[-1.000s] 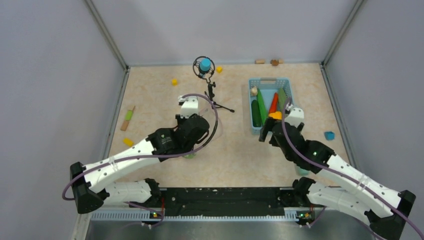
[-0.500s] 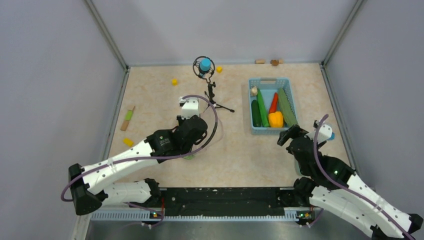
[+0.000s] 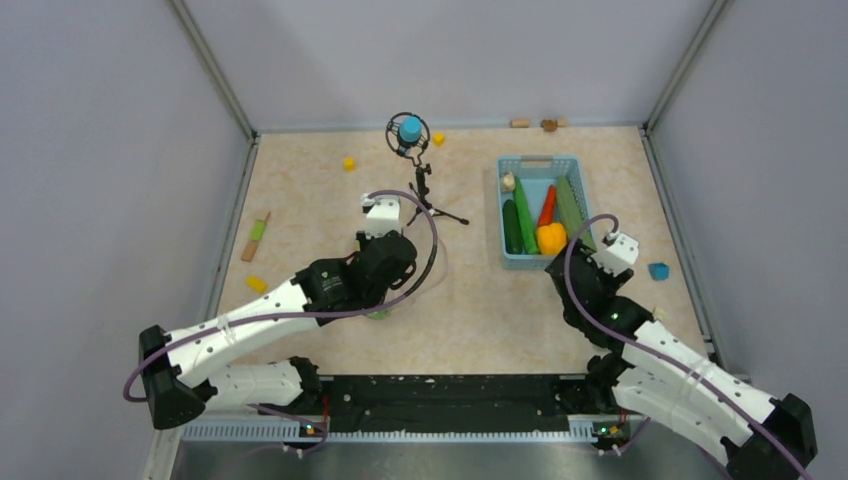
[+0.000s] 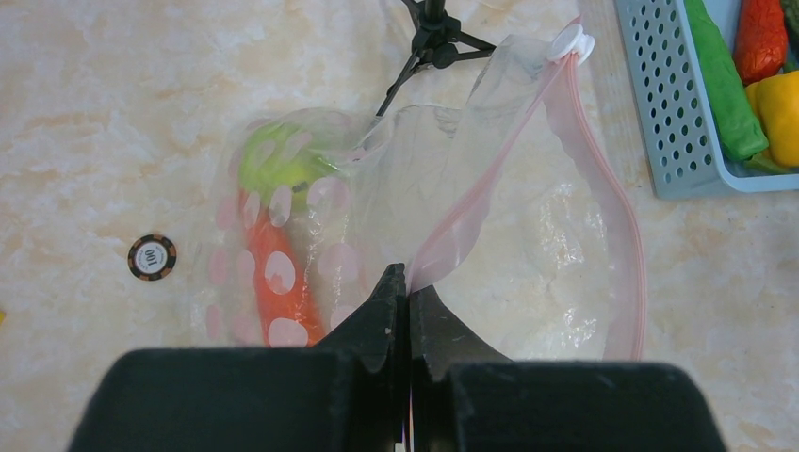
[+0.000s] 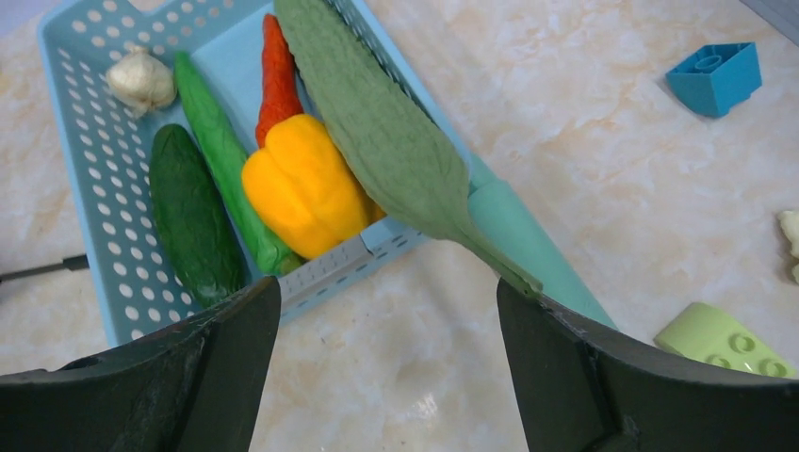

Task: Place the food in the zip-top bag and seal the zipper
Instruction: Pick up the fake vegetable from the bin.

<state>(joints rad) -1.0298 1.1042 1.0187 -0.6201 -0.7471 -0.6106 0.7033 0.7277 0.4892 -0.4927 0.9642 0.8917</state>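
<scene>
Left tool: jaws fully closed, pinching the clear floppy plastic zip-top bag at one lip of its pale pink zipper strip; mouth gapes. Bag lies on the beige marbled surface, with a green toy pear and an orange toy carrot inside.

Right tool: wide open, holding nothing, by the near edge of the light blue perforated plastic basket. In the basket: yellow toy pepper, red toy pepper, long green toy cucumbers, small beige toy garlic bulb.

I am counting three green cucumbers; one each of bag, basket, yellow pepper, red pepper, garlic bulb, carrot, pear.
</scene>
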